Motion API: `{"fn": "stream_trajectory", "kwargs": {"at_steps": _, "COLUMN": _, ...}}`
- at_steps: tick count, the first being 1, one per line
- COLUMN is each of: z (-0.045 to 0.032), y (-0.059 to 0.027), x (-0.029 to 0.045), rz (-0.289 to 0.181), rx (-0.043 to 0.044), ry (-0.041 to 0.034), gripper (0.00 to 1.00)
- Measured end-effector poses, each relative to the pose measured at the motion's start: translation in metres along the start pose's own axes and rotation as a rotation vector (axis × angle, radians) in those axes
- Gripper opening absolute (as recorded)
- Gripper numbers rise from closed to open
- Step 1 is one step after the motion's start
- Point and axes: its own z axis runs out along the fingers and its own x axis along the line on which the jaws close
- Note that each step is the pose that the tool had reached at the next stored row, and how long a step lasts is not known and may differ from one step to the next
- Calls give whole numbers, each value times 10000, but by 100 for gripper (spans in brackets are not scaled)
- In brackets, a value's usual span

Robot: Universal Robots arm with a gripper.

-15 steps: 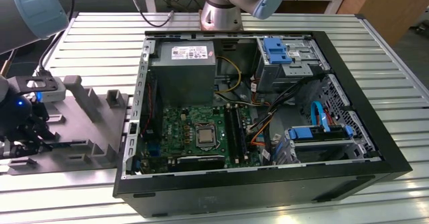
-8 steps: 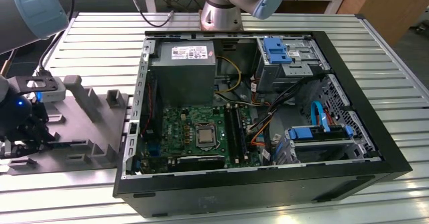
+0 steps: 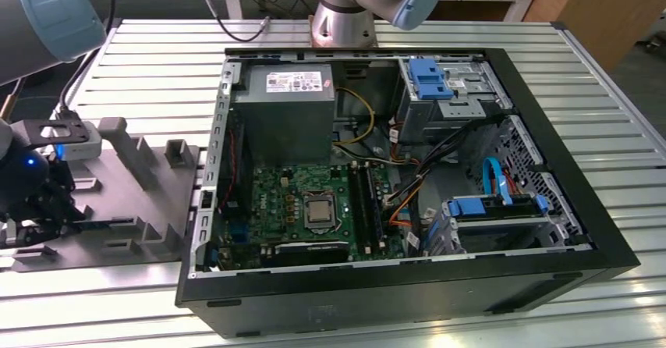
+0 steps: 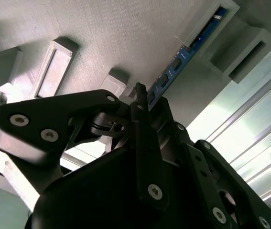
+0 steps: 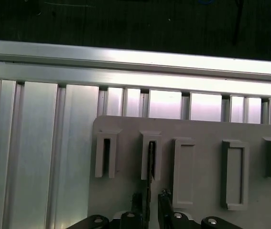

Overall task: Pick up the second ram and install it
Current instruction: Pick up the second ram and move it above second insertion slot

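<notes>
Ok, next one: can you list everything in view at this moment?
second ram: one, dark blue-green, standing on edge in a tray slot
tray: one, grey, on the table at the exterior view's left
computer case: one, black, open, mid-table
motherboard: one, green, inside the case
power supply: one, grey, inside the case
table: one, silver slats, under everything
arm: one, grey with blue caps, base beyond the case
gripper: one, black, over the tray, at the ram
</notes>
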Motion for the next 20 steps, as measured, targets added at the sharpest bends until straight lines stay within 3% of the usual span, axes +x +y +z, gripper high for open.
{"fn": "stream_trajectory", "kwargs": {"at_steps": 6, "z": 0, "y": 0, "x": 2, "rz": -1, "rx": -1, "ry": 1, "gripper": 26}}
{"fn": "stream_trajectory", "kwargs": {"at_steps": 7, "z": 0, "y": 0, "x": 3, "rz": -1, "rx": -1, "ry": 0, "gripper": 19}}
{"fn": "stream_trajectory", "kwargs": {"at_steps": 20, "z": 0, "y": 0, "x": 8, "rz": -1, "rx": 0, "ry": 0, "gripper": 19}}
